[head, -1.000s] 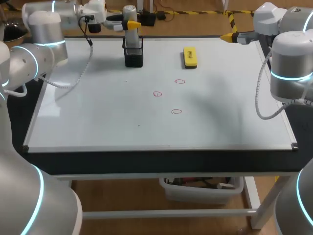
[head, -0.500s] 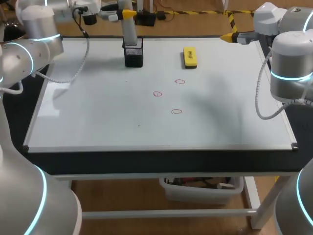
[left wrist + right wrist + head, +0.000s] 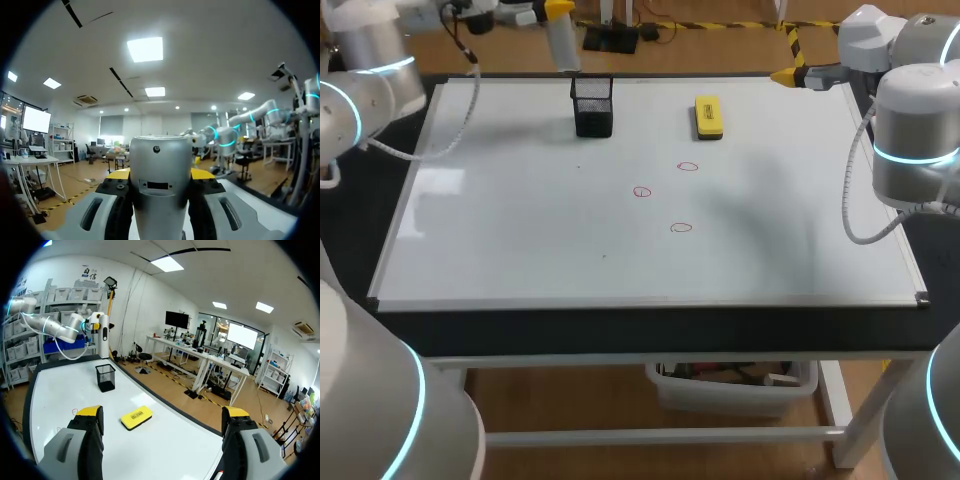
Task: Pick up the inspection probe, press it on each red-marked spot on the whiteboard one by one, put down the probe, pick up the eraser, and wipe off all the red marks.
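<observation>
Over the far edge of the whiteboard point(image 3: 520, 240), left jaws are clamping the probe point(image 3: 561, 45), now lifted clear of the black holder point(image 3: 592, 108). Right jaws are hanging apart, idle. Pickup looking done; three red marks point(image 3: 641, 191) awaiting presses.

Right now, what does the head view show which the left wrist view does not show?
Only the head view: the black holder, the yellow eraser and three red marks. Only the left wrist view: both fingers of the left claw touching the probe from two sides. Both: the probe in the left claw, and some of the whiteboard.
</observation>
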Available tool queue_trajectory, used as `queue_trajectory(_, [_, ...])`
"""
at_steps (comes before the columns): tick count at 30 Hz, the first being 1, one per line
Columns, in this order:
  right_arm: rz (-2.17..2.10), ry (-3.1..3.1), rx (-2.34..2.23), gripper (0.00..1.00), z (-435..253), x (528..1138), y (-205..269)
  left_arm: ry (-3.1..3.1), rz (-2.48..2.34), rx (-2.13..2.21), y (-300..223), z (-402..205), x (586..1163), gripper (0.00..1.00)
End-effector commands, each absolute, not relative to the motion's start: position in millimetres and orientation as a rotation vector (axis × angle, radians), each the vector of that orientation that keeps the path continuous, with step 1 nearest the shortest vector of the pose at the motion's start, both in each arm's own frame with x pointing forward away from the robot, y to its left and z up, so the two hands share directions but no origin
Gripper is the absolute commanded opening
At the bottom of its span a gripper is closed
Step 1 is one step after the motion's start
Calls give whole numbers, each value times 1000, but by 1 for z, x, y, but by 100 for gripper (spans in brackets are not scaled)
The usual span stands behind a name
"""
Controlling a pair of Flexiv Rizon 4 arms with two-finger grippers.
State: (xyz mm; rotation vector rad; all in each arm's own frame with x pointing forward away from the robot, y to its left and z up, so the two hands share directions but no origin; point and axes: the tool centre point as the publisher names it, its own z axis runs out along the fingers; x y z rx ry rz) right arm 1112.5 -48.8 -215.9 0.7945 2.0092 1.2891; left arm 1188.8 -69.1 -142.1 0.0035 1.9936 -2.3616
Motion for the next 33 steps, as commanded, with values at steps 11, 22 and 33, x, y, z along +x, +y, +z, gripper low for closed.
queue_trajectory(11, [1289,2011,794,100,-216,1113,-49,1909,-2108,-367,7,-142,1121,0])
queue_trajectory(22, [1289,2011,794,100,-216,1113,-49,1901,-2021,-464,57,-168,1089,0])
queue_trajectory(33, [1289,2011,794,100,-216,1113,-49,1859,-2005,-514,77,-186,1080,0])
